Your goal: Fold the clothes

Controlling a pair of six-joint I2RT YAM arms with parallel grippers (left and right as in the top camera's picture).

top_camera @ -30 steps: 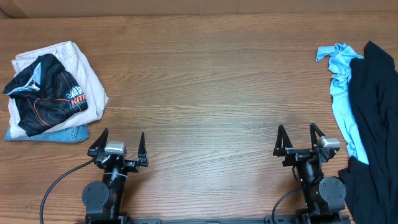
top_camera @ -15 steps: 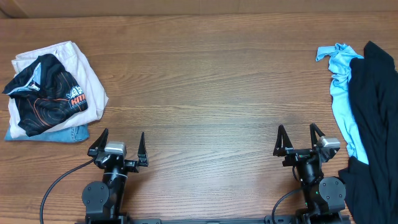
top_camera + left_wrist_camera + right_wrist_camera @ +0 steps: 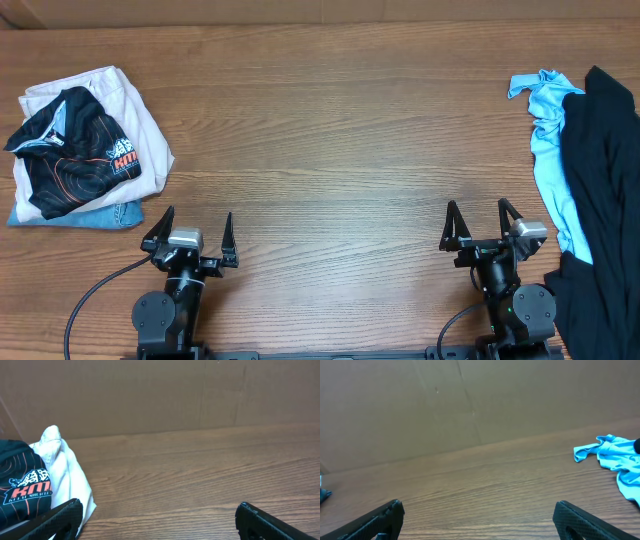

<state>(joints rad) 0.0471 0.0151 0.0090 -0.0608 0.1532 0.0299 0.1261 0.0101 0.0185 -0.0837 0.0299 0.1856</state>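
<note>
Clothes, far-right edge of table (image 3: pixel 330 140): black garment (image 3: pixel 605 170), large and plain, lying in a long crumpled strip from far to near, cut off by the right frame edge so its full outline cannot be made out. Light-blue tee (image 3: pixel 548 150), just left of it and partly covered by it, bunched; only a narrow band and one far corner show, and no print can be read. In the right wrist view only a corner of the tee appears, cut off at the right. Right gripper (image 3: pixel 478 205), near side, fingers spread wide with nothing between them; the black garment's near end lies just beside its arm base. Left gripper (image 3: pixel 198 215), near left, fingers likewise spread and empty, well apart from the clothes. Far left: beige cloth (image 3: pixel 145 130) with a black printed jersey (image 3: pixel 70 150) on top; a blue fabric (image 3: pixel 112 215) beneath, mostly hidden. Brown wall (image 3: pixel 150 395) behind the table in both wrist views.
</note>
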